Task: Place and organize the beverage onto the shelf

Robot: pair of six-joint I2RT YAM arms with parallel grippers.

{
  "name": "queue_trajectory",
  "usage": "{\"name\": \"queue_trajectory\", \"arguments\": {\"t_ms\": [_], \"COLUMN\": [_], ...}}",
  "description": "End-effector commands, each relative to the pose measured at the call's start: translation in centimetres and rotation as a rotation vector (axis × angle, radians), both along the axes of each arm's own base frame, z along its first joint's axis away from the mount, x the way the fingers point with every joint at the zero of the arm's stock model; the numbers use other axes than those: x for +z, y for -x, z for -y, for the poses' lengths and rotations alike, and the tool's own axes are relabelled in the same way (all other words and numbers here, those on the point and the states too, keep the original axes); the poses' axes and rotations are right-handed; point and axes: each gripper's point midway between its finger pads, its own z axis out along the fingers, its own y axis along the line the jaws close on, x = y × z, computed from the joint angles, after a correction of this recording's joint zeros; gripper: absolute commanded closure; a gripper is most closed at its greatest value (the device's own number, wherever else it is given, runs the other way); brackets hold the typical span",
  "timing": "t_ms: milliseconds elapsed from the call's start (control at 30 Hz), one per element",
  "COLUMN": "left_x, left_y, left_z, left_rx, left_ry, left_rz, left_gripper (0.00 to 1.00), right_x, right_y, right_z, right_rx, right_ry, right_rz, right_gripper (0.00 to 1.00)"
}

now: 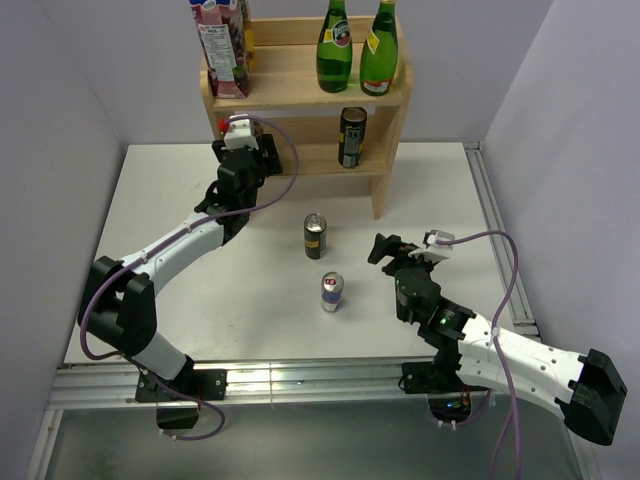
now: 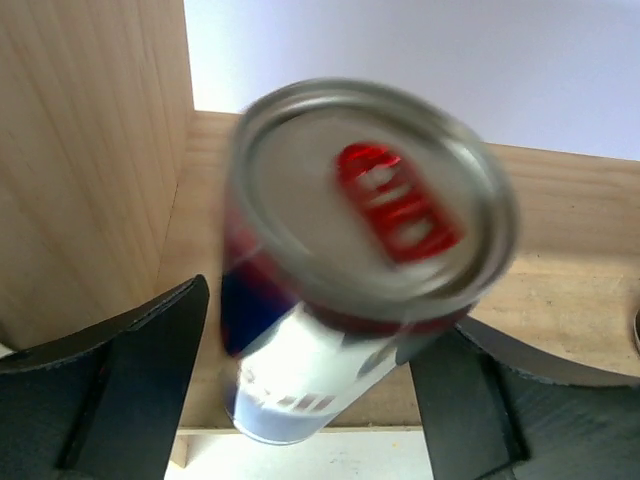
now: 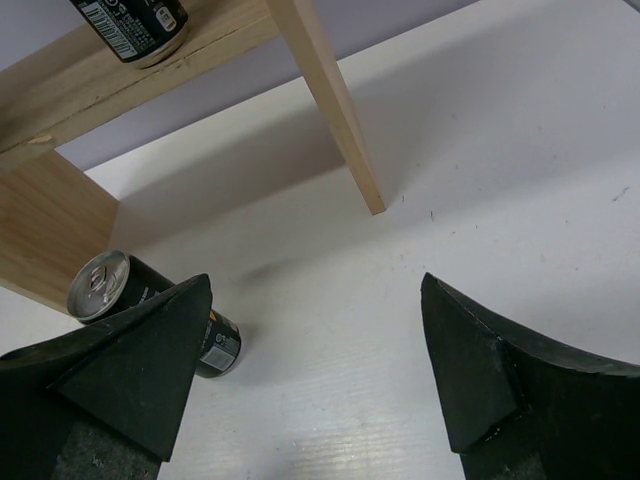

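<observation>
Wooden shelf [image 1: 290,88] stands at top centre. At its lower tier's left end the left gripper [image 2: 310,395] flanks a tilted, blurred red-and-blue can [image 2: 370,230]; whether it pinches is unclear. Mid-frame, a black can [image 1: 315,236] stands upright on the surface [image 1: 440,190], left of the wide-open right gripper [image 3: 315,370], the nearer arm.

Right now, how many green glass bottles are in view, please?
2: left green glass bottle and right green glass bottle, side by side on the light wooden shelf's top tier.
</observation>
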Motion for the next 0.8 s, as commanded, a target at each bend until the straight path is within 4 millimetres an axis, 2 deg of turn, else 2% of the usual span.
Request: {"name": "queue_trajectory", "arguments": {"t_ms": [0,233,367,400,467,500,533,600,767], "left_x": [1.4,2.0,3.2,4.1,4.5,5.5,5.3,6.9,8.2], "left_y": [-0.5,-0.1,0.8,1.5,2.4,3.2,3.7,5.2,8.5], "left_z": [-1.3,-1.5,-1.5,-1.3,-1.2,-1.4,-1.6,-1.8,-2.5], "left_rx": [0.059,0.07,0.074,0.071,0.077,0.081,0.084,0.078,0.077], "left_ry": [0.019,0.02,0.018,0.024,0.02,0.034,0.029,0.047,0.066], "left_rz": [0.032,0.044,0.059,0.073,0.069,0.085,0.081,0.119,0.126], "left_gripper": [0.15,0.12,0.1,0.06,0.06,0.05,0.02,0.01,0.01], "right_x": [0.3,0.2,0.1,0.0,0.0,-0.1,-0.1,-0.2,-0.2], "right_y": [0.0,0.0,-0.1,-0.1,-0.2,-0.2,-0.2,-0.2,-0.2], "right_z": [0.3,0.4,0.2,0.1,0.0,0.0,0.1,0.0,0.1], "right_rx": [-0.028,-0.029,-0.026,-0.025,-0.025,-0.023,-0.026,-0.023,-0.031], "right_ry": [-0.026,-0.023,-0.019,-0.016,-0.016,-0.014,-0.013,-0.012,-0.008], "right_rz": [0.017,0.017,0.014,0.012,0.011,0.009,0.009,0.008,0.007], "right_gripper": [0.09,0.08,0.08,0.08,0.08,0.08,0.08,0.08,0.08]}}
